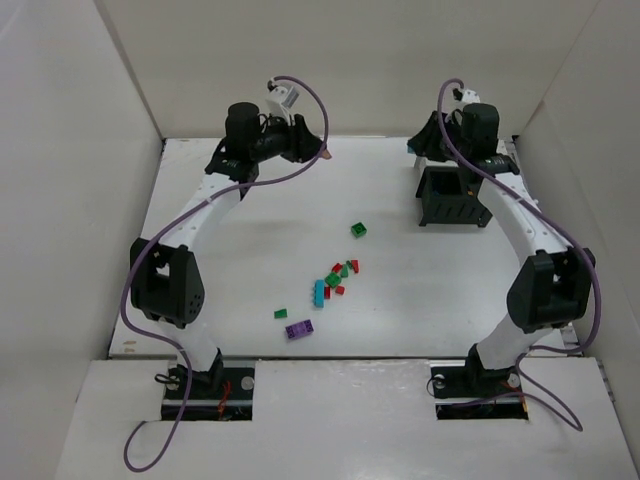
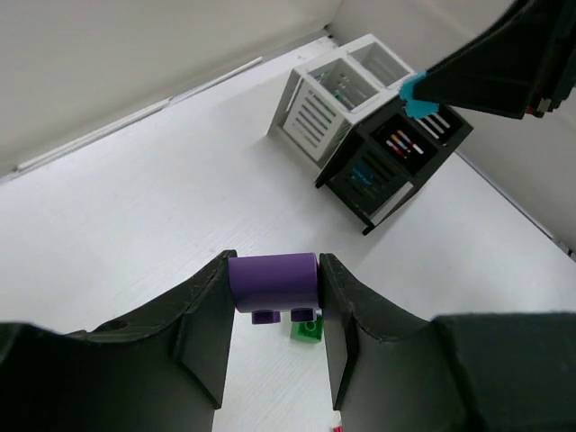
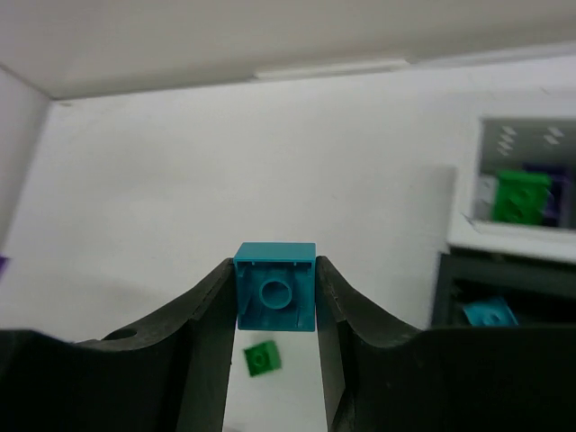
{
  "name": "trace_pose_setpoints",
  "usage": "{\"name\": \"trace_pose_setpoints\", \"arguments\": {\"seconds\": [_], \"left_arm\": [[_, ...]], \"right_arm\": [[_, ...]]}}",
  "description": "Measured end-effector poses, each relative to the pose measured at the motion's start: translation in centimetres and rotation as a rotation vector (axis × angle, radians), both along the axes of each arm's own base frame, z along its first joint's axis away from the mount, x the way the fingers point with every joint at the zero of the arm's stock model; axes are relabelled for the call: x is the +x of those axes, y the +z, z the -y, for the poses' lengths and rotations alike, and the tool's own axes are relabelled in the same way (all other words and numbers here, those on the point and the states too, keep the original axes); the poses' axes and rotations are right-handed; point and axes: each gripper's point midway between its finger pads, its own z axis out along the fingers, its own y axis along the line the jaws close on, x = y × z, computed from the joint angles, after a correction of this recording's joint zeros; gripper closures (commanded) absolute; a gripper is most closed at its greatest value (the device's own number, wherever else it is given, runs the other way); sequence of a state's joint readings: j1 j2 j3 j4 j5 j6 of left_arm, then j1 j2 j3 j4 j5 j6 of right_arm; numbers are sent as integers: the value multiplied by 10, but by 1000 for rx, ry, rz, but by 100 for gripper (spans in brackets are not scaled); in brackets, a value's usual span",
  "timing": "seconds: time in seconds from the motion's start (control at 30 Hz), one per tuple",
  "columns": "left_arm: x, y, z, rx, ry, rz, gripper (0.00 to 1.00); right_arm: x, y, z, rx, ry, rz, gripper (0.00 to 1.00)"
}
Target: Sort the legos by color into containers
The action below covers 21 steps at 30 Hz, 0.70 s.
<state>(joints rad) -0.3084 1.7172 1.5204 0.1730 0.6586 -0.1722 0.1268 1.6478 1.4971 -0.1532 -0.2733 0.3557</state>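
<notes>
Left gripper was clamped on a purple brick, held off the table near the middle of the far edge. 1 green brick showed on the surface below it. The purple brick sat right at the fingertips with its studs hanging under them. Grip looked shallow to me, so a jolt on the way across could twist it out.

The loose legos lay mid-table toward the near edge: green, red, 1 long teal and 1 purple.

Right gripper was clamped on a square teal brick, above the containers at the far-right corner. The right wrist view showed a teal brick inside a black bin and a green one in the white bin behind it.

Risks:
- The bins are joined and margins look thin, so teal released off-centre would land on a divider or in the neighbouring bin.
- If both arms go for the cluster together they could clash, so I'd stagger them.
- I couldn't confirm which bin takes purple.
</notes>
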Motion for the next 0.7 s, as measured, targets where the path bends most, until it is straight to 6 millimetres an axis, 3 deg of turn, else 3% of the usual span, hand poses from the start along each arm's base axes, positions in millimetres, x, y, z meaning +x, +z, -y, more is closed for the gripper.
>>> {"name": "trace_pose_setpoints", "arguments": {"seconds": [0.17, 0.23, 0.43, 0.57, 0.7], "left_arm": [[6, -10, -11, 24, 48, -37, 100], [7, -10, -13, 25, 55, -36, 100], [6, -11, -11, 24, 50, -37, 100], [6, -12, -11, 25, 49, -43, 100], [7, -15, -10, 25, 49, -53, 100]], "right_arm": [[-9, -53, 43, -138, -196, -178, 87], [-13, -69, 58, -174, -249, -230, 82], [-15, -103, 84, -229, -335, -323, 77], [-16, -122, 92, -255, -360, -376, 63], [-19, -129, 97, -275, -383, -401, 36]]}}
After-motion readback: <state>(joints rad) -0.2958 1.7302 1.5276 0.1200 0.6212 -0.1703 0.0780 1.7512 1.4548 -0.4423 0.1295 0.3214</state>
